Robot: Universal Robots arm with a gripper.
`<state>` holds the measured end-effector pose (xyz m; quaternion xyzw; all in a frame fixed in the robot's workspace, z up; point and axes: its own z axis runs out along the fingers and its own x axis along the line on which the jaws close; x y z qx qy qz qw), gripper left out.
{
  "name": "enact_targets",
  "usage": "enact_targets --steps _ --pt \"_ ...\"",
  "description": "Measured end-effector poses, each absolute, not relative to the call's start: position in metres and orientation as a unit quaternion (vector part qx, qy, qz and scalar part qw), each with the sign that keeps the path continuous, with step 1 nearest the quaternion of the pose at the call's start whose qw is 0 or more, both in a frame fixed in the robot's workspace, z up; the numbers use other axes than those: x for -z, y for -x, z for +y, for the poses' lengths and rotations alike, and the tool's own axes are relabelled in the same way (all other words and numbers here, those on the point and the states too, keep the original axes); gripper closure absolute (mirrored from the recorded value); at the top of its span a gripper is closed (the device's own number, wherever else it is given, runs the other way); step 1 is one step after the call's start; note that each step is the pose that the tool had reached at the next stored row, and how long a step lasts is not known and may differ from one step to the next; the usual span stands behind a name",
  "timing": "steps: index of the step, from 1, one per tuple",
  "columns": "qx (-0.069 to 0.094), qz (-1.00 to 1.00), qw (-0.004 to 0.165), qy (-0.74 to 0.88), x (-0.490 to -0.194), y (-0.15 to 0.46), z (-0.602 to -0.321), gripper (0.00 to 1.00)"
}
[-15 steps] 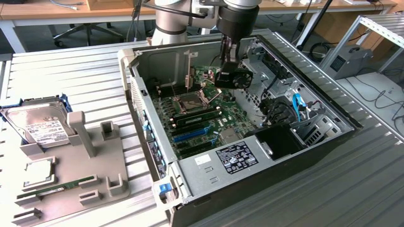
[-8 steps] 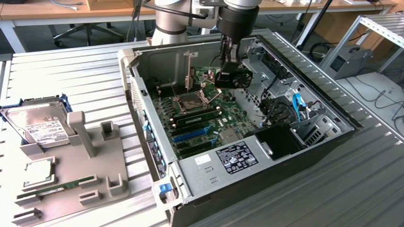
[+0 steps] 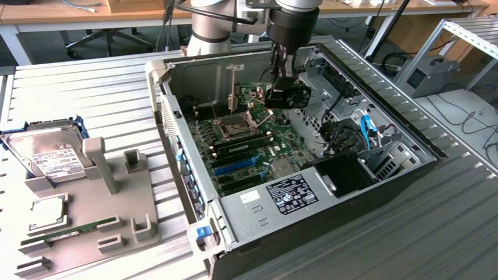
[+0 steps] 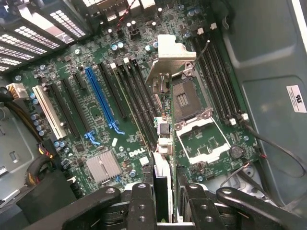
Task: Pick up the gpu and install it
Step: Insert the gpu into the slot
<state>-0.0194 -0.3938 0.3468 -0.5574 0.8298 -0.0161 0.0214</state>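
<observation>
The end effector (image 3: 286, 81) gripped the gpu (image 3: 286, 95) edge-on above the motherboard (image 4: 120, 110); a tilted card could miss its slot.

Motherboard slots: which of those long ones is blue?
The long blue expansion slot between the black slots and the white slot; it alone is bright blue.

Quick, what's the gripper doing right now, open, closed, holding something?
Gripper: closed on the green circuit-board gpu with black round fan, held above the motherboard inside the open computer case.
</observation>
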Motion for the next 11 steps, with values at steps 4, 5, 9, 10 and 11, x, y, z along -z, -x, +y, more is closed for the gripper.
enact_targets --steps 4,5,9,10,11 --pt "0.016 0.824 0.022 0.566 -0.3466 0.0193 -0.3937 0.71" --pt "0.016 0.823 0.022 0.568 -0.3466 0.0193 -0.3937 0.71" --pt "0.016 0.817 0.022 0.576 -0.3466 0.0191 -0.3937 0.71" --pt "0.016 0.816 0.022 0.578 -0.3466 0.0191 -0.3937 0.71" --pt "0.016 0.814 0.022 0.58 -0.3466 0.0191 -0.3937 0.71"
